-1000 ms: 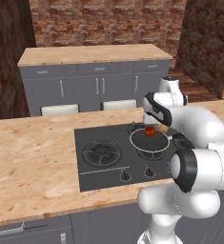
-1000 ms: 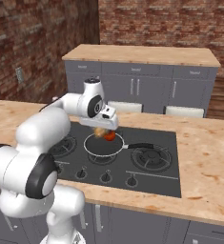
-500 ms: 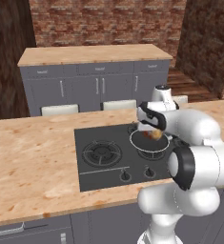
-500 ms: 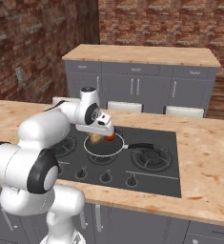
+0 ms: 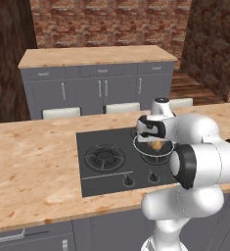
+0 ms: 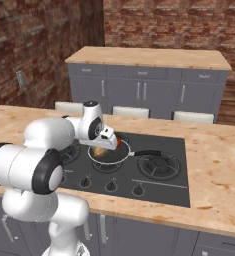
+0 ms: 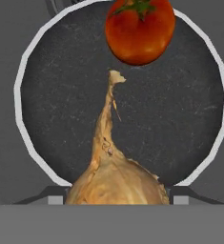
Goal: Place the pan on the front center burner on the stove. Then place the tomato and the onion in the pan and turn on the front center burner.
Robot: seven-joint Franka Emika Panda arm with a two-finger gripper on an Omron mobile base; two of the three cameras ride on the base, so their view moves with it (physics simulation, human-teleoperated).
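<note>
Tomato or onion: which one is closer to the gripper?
The onion. It sits right between the gripper fingertips, its pointed tip toward the pan's middle. The tomato lies at the far rim.

Red brick walls (image 5: 106, 22) rise behind grey wood-topped cabinets (image 6: 149, 87).

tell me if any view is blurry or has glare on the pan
Hand view: sharp, the pan matte and speckled without glare, the onion looming large up close, the tomato faintly glossy. Both base views: soft and coarse, the pan small beside the claw.

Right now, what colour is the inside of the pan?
The pan is dark speckled grey inside with a silvery rim, clearest in the hand view.
</note>
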